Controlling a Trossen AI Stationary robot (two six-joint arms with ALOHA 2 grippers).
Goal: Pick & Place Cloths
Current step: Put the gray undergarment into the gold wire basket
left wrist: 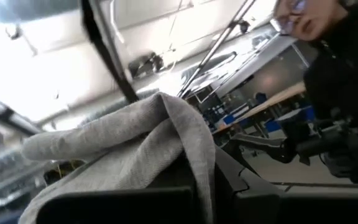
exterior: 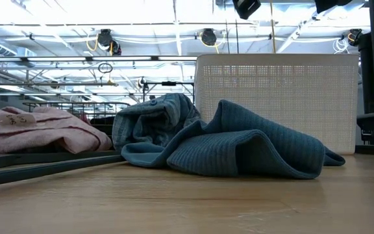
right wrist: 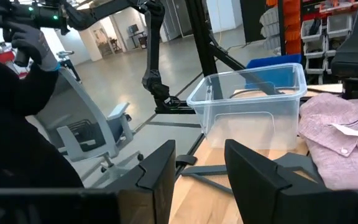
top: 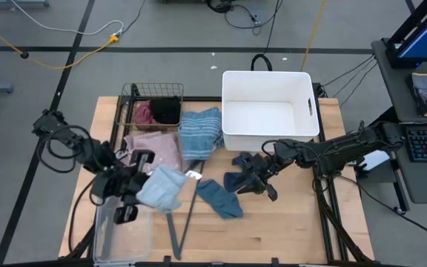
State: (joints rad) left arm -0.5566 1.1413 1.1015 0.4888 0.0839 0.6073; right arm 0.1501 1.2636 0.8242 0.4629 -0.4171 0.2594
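Left gripper [top: 128, 194] is clenching the pale grey-blue cloth [top: 160, 187] at roughly 8 o'clock on the table [top: 288, 230], holding it high over the far end of the clear plastic bin [top: 121, 237]; the left wrist view is showing the cloth [left wrist: 123, 149] draping over the fingers in soft ribbed folds. Judging the step as the carry of that cloth: it should be keeping the bundle well above the bin on the way, so the trailing edge is not catching on the rim or on the grey hanger [top: 180, 222] lying just beside it. Right gripper [top: 254, 182] is hovering near table centre with its fingers parted and nothing between them, sitting above the navy cloth [top: 237, 178], with the teal cloth [top: 219, 199] at 7 o'clock from it. Pink checked shirt [top: 154, 150] is lying flat at 10 o'clock, blue striped towel [top: 200, 132] beside it, maroon and black pieces [top: 158, 111] sitting in the wire basket [top: 128, 96]. White tub [top: 269, 111] is standing at 1 o'clock.
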